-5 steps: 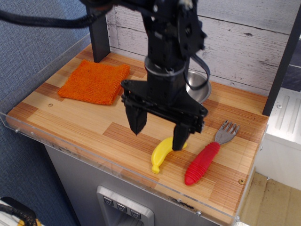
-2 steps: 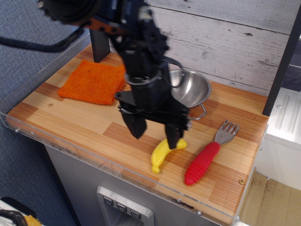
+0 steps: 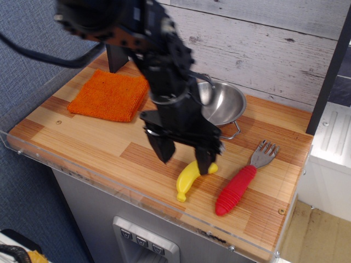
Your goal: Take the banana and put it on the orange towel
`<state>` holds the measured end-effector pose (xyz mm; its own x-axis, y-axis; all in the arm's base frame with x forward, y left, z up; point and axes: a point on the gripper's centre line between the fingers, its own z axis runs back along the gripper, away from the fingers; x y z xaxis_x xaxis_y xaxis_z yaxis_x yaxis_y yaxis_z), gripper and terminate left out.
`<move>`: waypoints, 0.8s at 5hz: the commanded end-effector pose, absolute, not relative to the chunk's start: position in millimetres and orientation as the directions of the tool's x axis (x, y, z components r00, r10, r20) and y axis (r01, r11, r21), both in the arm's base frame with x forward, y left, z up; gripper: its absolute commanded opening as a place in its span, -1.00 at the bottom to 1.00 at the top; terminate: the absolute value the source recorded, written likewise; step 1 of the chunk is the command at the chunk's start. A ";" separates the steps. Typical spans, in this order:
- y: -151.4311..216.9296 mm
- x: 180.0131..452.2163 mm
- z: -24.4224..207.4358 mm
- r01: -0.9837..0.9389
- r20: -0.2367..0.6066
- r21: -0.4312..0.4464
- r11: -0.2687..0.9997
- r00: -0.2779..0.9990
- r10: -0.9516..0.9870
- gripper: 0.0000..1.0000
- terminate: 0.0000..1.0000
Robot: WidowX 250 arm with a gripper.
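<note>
The yellow toy banana (image 3: 188,179) lies on the wooden table near the front edge. My black gripper (image 3: 185,158) hangs open just above it. One finger (image 3: 205,160) is over the banana's far end and hides it. The other finger (image 3: 165,149) is to the banana's left over bare wood. The gripper holds nothing. The orange towel (image 3: 111,95) lies flat at the back left, well apart from the gripper.
A steel bowl (image 3: 222,103) sits behind the gripper, partly hidden by the arm. A fork with a red handle (image 3: 237,188) lies right of the banana. A black post (image 3: 116,56) stands behind the towel. A clear plastic lip (image 3: 137,193) runs along the table's front edge.
The arm has shifted left, uncovering the steel bowl, and the gripper has settled slightly lower over the banana's far end. The banana, fork and towel have not moved.
</note>
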<state>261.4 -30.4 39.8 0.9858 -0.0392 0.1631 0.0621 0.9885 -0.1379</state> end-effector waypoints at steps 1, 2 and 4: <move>-48.2 267.7 39.9 0.079 0.164 -0.030 0.996 0.984 -0.073 1.00 -1.00; -51.0 266.6 31.3 0.077 0.151 -0.027 0.997 0.986 -0.072 1.00 -1.00; -46.2 261.4 18.7 0.078 0.173 -0.067 0.995 0.983 -0.065 1.00 -1.00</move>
<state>258.2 -46.4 12.6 0.9868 -0.0671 0.1475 0.0775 0.9948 -0.0661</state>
